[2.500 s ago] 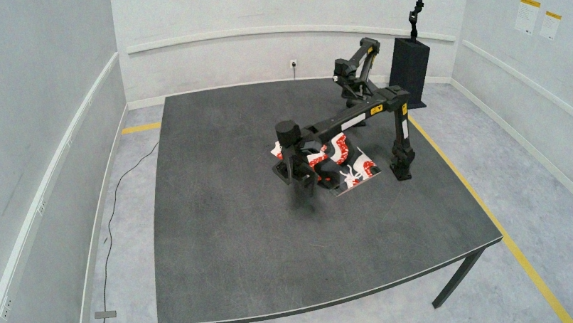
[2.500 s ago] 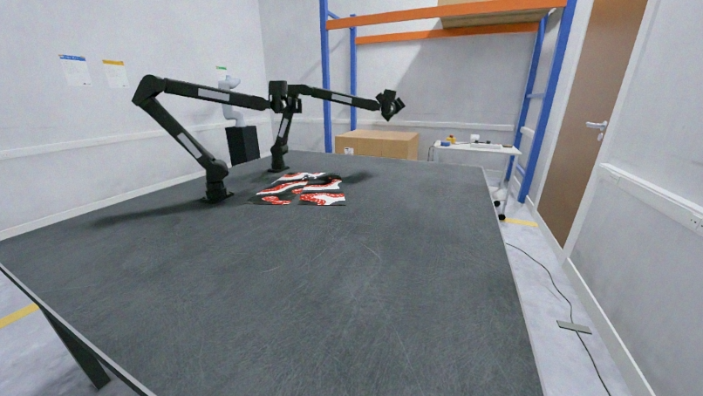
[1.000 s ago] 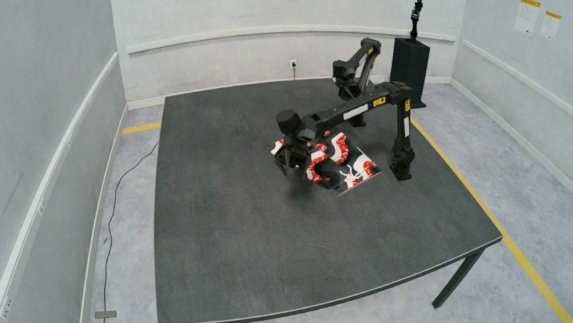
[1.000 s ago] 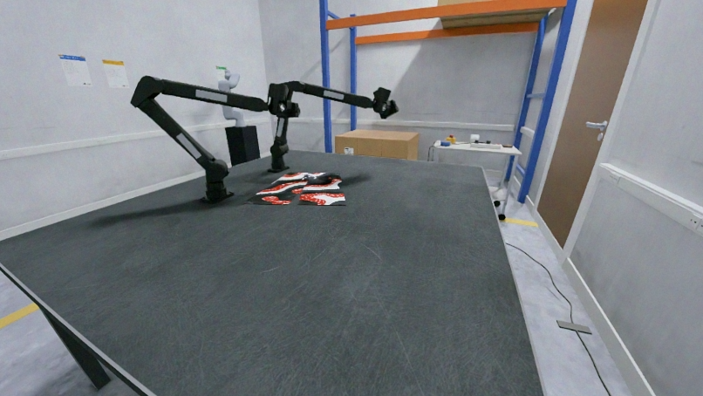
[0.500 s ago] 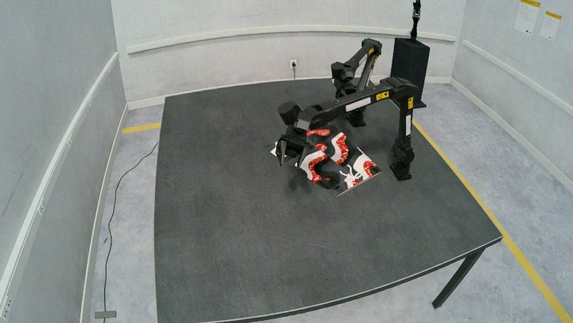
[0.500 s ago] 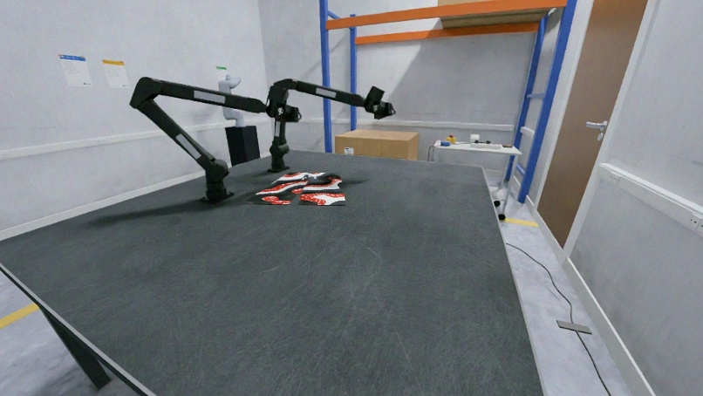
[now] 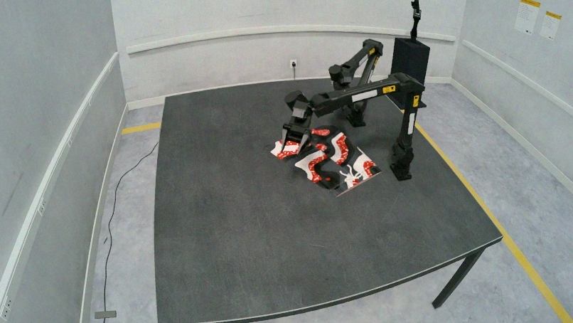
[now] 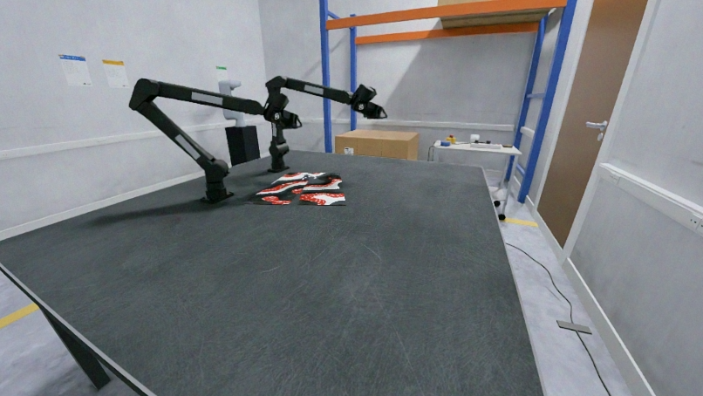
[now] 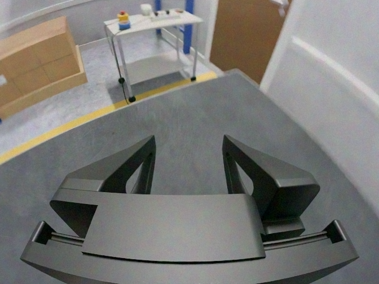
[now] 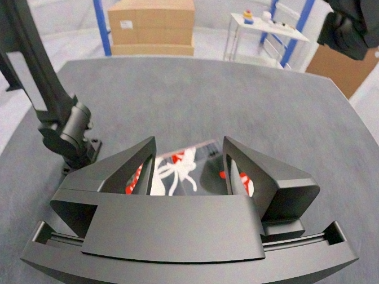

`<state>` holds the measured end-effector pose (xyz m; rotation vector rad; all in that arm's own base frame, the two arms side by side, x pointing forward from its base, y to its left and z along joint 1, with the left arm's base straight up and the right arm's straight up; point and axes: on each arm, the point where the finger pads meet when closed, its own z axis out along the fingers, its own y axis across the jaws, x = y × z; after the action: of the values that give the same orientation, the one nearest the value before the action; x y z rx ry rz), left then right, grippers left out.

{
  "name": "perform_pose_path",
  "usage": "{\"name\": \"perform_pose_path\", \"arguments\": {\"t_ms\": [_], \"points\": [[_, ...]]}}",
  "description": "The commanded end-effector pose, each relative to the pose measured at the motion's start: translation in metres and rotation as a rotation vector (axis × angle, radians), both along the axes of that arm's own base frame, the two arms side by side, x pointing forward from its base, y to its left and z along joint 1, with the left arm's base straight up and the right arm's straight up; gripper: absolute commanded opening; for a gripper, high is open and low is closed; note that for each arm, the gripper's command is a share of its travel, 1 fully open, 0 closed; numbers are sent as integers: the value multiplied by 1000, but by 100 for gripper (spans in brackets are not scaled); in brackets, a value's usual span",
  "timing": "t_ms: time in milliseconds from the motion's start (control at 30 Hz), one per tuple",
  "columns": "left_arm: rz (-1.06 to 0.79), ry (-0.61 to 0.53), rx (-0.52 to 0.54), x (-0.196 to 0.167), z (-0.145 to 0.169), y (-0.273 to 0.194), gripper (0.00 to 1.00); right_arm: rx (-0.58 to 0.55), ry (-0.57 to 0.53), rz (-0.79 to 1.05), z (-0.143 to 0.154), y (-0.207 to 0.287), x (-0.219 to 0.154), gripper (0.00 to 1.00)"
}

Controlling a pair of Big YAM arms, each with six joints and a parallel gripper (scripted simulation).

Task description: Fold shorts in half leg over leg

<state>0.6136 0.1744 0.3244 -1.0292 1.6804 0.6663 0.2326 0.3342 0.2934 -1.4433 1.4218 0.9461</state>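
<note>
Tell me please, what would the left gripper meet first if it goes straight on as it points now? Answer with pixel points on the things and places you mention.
Probably the dark grey tabletop point(image 7: 220, 220) point(image 8: 344, 295) point(image 9: 189, 106) point(image 10: 183, 91), ahead of the left gripper point(image 7: 291, 152) point(image 8: 385, 117) point(image 9: 189, 141); how far is unclear.
</note>
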Motion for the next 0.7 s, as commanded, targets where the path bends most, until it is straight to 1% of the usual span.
{"name": "perform_pose_path", "arguments": {"t_ms": [0, 233, 300, 333, 367, 667], "points": [[-93, 98, 30, -12, 6, -29, 56, -35, -58, -21, -5, -14, 5, 56], [-303, 304, 51, -43, -15, -86, 56, -154, -91, -73, -34, -36, 10, 56], [-303, 304, 51, -43, -15, -86, 56, -154, -91, -73, -34, -36, 10, 56], [-323, 321, 53, -42, -15, -89, 56, -157, -111, -72, -23, -31, 16, 56], [-360, 360, 57, -53, -22, -98, 56, -192, -96, -83, -44, -43, 10, 56], [-712, 667, 113, -125, -64, -176, 56, -406, -140, -125, -88, -86, 10, 56]]}}
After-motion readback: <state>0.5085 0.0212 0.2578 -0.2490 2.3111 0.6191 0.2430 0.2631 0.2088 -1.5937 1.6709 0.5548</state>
